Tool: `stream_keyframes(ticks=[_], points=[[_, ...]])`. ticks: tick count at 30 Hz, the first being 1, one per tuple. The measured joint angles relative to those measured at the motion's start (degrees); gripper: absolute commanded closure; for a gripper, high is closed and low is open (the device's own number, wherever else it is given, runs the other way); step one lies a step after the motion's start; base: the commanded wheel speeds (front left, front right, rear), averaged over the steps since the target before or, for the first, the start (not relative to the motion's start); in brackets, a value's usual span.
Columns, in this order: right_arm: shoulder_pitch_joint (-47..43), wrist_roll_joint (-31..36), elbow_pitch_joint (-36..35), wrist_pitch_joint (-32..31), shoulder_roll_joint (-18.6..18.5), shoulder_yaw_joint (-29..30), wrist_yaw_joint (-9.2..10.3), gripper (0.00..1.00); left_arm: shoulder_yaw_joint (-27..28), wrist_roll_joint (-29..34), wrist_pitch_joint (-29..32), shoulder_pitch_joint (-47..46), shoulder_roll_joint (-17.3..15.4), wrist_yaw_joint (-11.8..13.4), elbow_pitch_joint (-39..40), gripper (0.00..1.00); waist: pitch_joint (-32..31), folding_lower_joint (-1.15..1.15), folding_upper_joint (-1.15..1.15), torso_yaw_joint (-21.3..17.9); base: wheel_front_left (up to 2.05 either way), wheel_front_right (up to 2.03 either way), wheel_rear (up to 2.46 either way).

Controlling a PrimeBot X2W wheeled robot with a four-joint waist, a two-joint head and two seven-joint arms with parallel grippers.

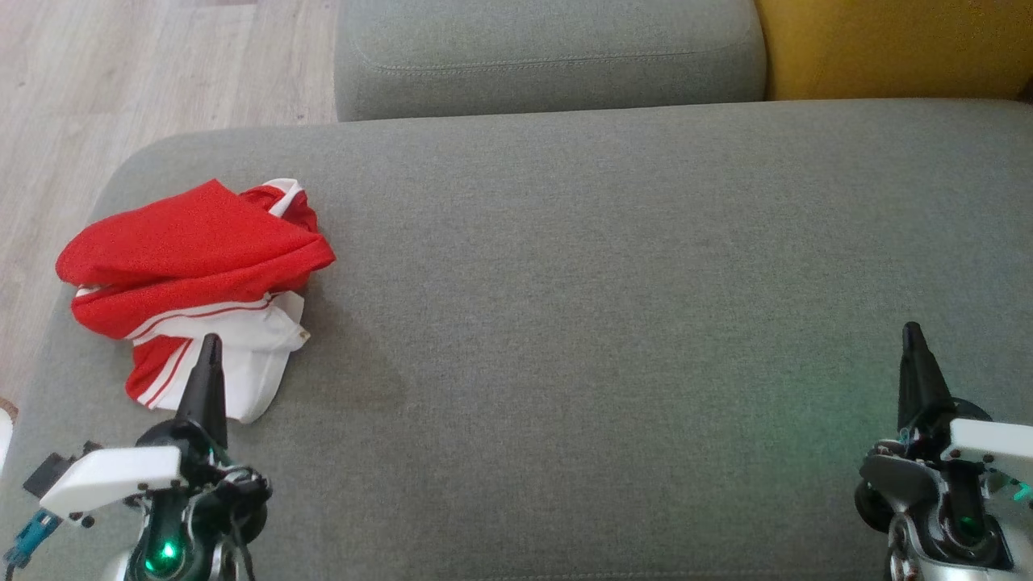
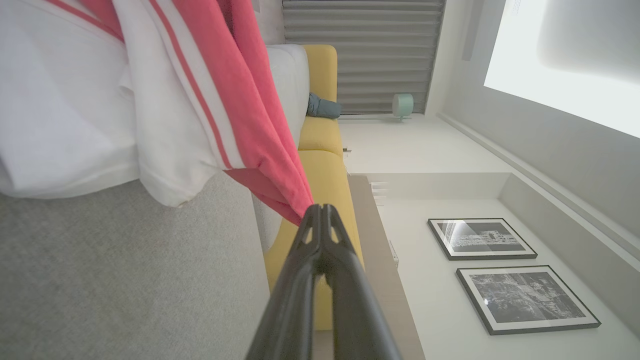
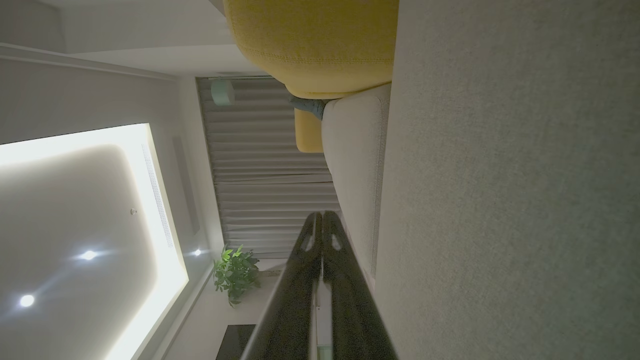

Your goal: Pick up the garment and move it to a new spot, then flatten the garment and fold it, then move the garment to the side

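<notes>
Head view: closed left claw (image 1: 210,345) points at garment (image 1: 194,258); right claw (image 1: 913,332) closed.

Ahead of the left claw (image 1: 211,339), the crumpled garment (image 1: 194,258) blocks the path. The claw's closed tips overlap its near white edge, and contact cannot be confirmed. Right of this claw, the grey seat (image 1: 565,282) offers open passage across to the right claw (image 1: 912,327). Ahead of the right claw, free seat runs to the back cushion (image 1: 549,56) and yellow cushion (image 1: 888,44), which wall off the far side. Left of the left claw, the seat edge drops to the floor (image 1: 121,81).
</notes>
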State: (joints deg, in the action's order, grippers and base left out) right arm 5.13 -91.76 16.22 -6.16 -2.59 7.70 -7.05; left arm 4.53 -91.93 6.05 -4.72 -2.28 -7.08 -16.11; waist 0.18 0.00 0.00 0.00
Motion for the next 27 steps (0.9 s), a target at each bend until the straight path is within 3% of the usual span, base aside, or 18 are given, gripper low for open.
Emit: stream_keyframes(ticks=[18, 19, 27], points=[[0.0, 0.0, 0.0, 0.0, 0.0, 0.0, 0.0, 1.0, 0.0, 0.0, 0.0, 0.0, 0.0, 0.0, 0.0, 1.0, 0.0, 0.0, 0.0, 0.0, 0.0, 0.0, 0.0], [0.0, 0.0, 0.0, 0.0, 0.0, 0.0, 0.0, 0.0, 0.0, 0.0, 0.0, 0.0, 0.0, 0.0, 0.0, 0.0, 0.0, 0.0, 0.0, 0.0, 0.0, 0.0, 0.0], [-3.6, 0.2, 4.8, 0.1, 0.5, -0.2, 0.01, 0.0, -0.3, 0.2, -0.6, 4.3, 0.8, 0.1, -5.2, 0.0, 0.1, 0.0, 0.0, 0.0, 0.0, 0.0, 0.0]])
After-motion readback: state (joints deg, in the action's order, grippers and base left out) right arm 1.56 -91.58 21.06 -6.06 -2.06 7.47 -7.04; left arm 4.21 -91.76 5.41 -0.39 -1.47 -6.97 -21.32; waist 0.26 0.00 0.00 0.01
